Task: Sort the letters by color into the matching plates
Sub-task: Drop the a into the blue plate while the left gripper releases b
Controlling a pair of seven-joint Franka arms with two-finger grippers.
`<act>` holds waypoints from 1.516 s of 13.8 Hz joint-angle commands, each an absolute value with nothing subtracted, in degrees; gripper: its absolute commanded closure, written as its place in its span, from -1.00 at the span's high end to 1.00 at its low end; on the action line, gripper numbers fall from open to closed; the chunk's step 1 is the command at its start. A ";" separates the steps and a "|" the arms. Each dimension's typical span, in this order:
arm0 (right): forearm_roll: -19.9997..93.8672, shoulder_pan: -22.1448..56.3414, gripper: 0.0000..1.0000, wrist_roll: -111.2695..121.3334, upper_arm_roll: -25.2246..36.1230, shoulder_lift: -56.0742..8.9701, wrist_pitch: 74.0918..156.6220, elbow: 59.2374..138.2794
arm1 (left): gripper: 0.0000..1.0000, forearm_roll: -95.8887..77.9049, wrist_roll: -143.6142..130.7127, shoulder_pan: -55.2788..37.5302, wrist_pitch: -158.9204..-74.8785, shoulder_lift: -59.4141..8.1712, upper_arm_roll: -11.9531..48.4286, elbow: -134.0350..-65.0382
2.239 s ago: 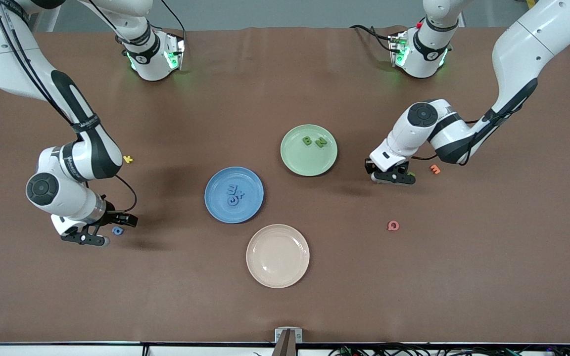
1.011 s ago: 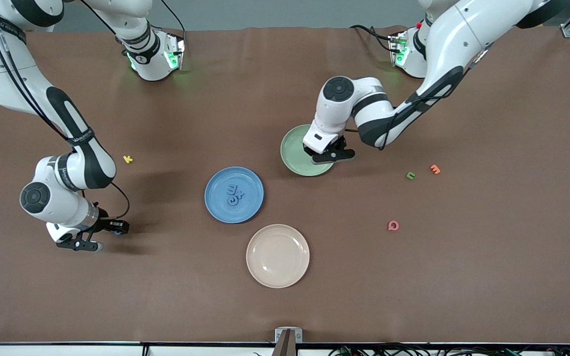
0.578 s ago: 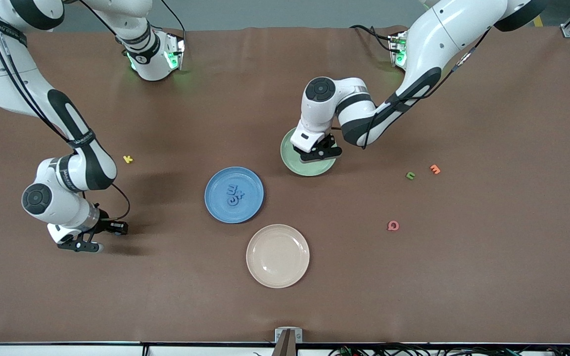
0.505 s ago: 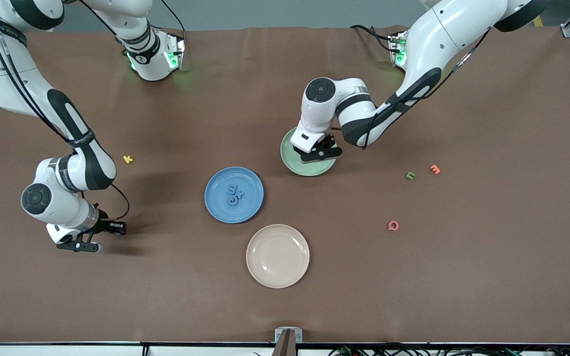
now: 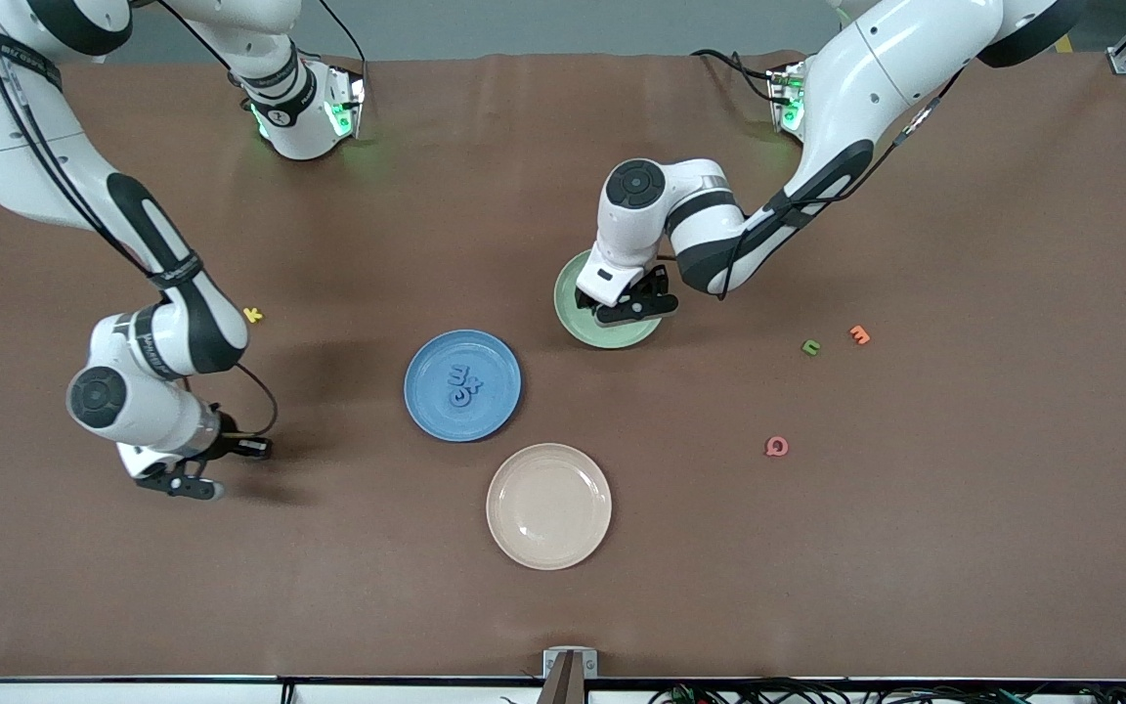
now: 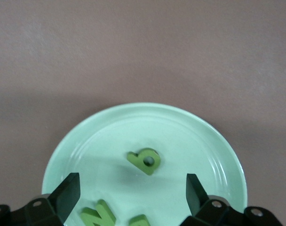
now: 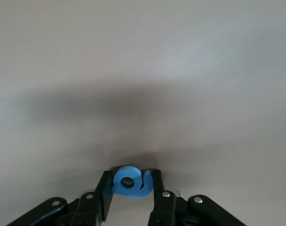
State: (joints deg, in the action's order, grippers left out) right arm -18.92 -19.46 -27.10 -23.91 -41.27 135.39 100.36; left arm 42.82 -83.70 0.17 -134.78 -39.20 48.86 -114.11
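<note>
Left end effector [image 6: 131, 193] spread over the green plate [image 6: 199, 136]; right end effector [image 7: 131, 188] pinches a blue letter [image 7: 131, 181] above the table [image 5: 915, 548].

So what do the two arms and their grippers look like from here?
Both arms are glossy white with black joint bands, round dark caps and thin black cables. Bases glow green. The left gripper and right gripper are black two-finger units with silver screws.
</note>
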 commanded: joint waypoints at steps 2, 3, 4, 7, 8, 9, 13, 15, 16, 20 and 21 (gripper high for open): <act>-19.95 -18.81 -0.99 -46.44 -33.37 -37.18 132.10 103.79 | 0.98 42.01 -74.64 5.43 -134.21 -36.92 49.22 -117.41; -19.95 -18.37 -0.99 -51.80 -35.83 -37.18 132.10 104.67 | 0.98 42.01 -73.14 7.28 -134.21 -36.31 49.39 -118.81; -20.04 -16.98 -0.99 -56.90 -37.43 -37.18 132.10 104.85 | 0.98 42.10 -71.82 9.03 -134.30 -36.04 50.18 -120.22; -20.83 -9.08 -0.99 -69.31 -37.27 -37.00 132.71 104.68 | 0.97 44.11 -67.95 17.11 -134.82 -35.34 53.95 -124.26; -20.92 -7.75 -0.97 -71.35 -37.27 -37.09 132.71 104.68 | 0.97 45.25 -66.46 20.18 -134.91 -35.16 55.62 -125.50; -21.00 -6.78 -0.74 -73.37 -37.27 -37.09 132.63 104.59 | 0.97 46.31 -65.14 23.35 -134.91 -35.24 57.37 -126.55; -21.09 -4.66 1.00 -77.08 -37.26 -37.00 131.93 103.36 | 0.97 53.16 -59.87 34.95 -137.80 -35.33 60.73 -131.38; -21.36 -4.83 1.00 -76.12 -37.27 -36.74 129.75 101.70 | 0.97 54.66 -55.57 39.79 -139.13 -35.33 61.87 -133.32; -22.05 -5.01 1.00 -74.63 -37.35 -36.65 126.42 99.78 | 0.97 55.71 -54.07 41.73 -139.22 -35.33 62.22 -133.94; -22.06 -7.20 1.00 -63.93 -37.70 -32.71 114.81 95.10 | 0.96 59.06 -49.76 46.31 -140.09 -35.33 62.31 -135.52; -21.80 -8.51 1.00 -59.89 -37.79 -30.87 112.52 94.84 | 0.96 59.58 -48.18 47.36 -140.18 -35.33 62.40 -135.61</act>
